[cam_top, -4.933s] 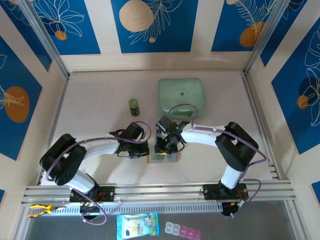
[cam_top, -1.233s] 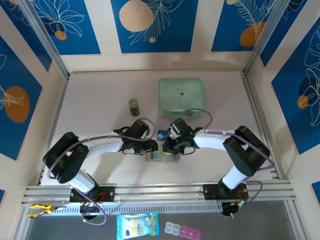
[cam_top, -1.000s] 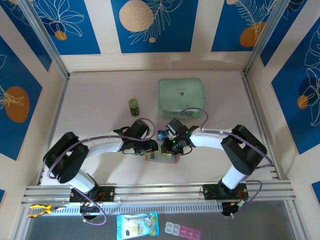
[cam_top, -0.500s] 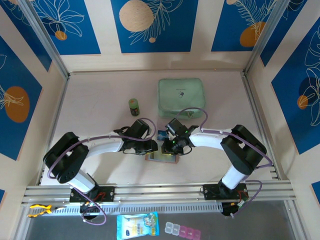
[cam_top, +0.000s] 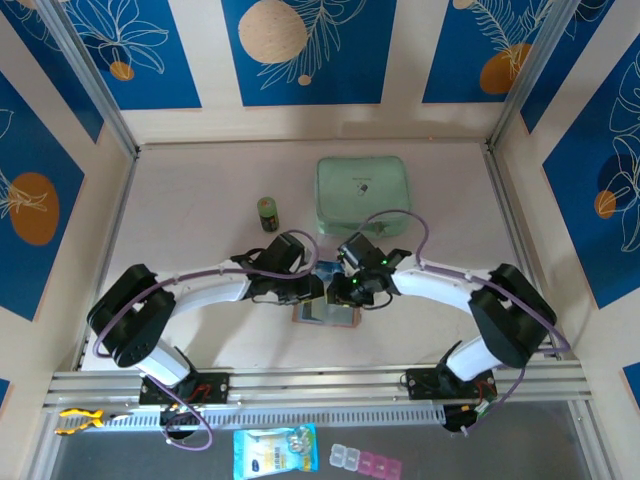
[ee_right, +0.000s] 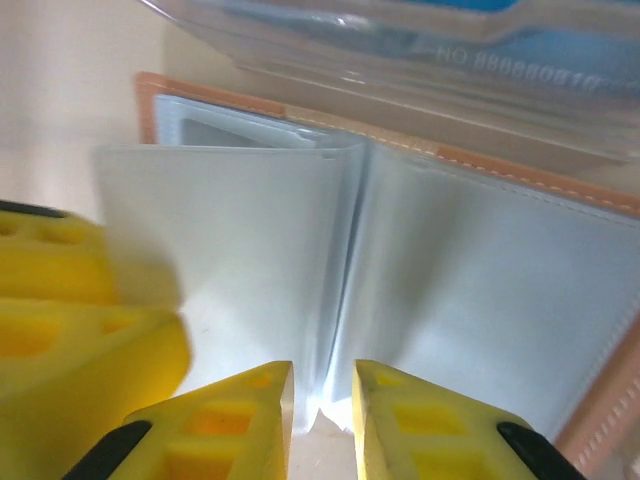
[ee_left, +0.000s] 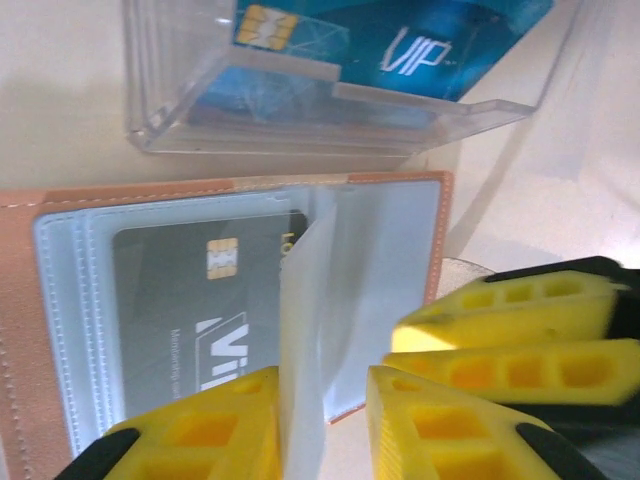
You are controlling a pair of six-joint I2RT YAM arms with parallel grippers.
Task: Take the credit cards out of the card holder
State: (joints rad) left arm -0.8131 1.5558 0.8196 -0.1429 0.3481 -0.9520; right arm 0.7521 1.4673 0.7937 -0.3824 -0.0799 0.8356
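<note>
Tan card holder (ee_left: 18, 330) lies open directly under both grippers. The left gripper (ee_left: 322, 430) is part open around an upright clear pocket leaf (ee_left: 305, 300), and the right gripper (ee_right: 322, 420) is part open at the pocket fold (ee_right: 340, 260). A grey credit card (ee_left: 190, 310) sits pocketed just ahead of the left fingers, with a blue card (ee_left: 420, 45) in a clear box (ee_left: 165, 100) beyond.

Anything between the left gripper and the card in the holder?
Yes. The card sits under the clear pocket of the holder, and a clear leaf stands up between the jaws of the left gripper, over the card's right end.
</note>
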